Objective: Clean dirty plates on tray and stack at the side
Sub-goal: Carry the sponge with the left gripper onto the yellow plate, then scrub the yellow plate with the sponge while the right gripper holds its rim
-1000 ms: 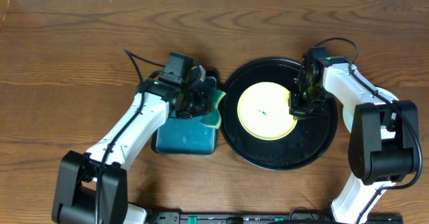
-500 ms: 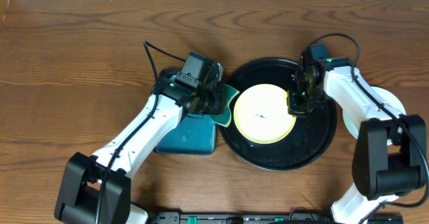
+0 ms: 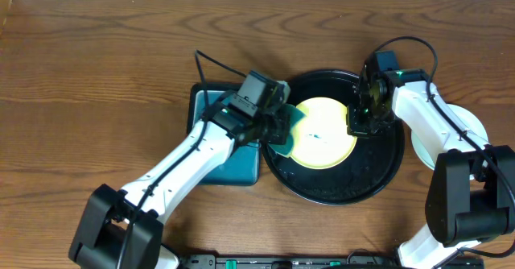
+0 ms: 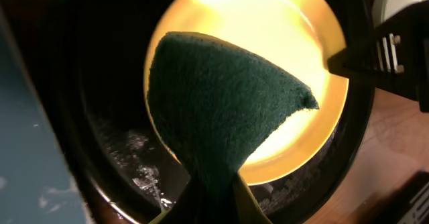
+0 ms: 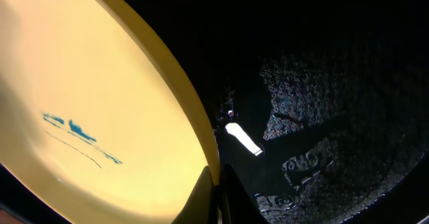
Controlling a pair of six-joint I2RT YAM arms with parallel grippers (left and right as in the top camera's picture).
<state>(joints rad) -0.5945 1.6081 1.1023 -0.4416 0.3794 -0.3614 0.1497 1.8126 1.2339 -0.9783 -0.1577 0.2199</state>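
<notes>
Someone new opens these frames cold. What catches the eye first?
The pale yellow plate glows at the centre of the round black tray, with a blue-green smear across its middle. The left tool holds a dark green sponge over the plate's left edge, while the right tool pinches its right rim.

The left arm extends diagonally forward. The left pincer is clamped tight, facing the right pincer. The right arm is folded at the elbow, with its pincer clamped and pointing down.
</notes>
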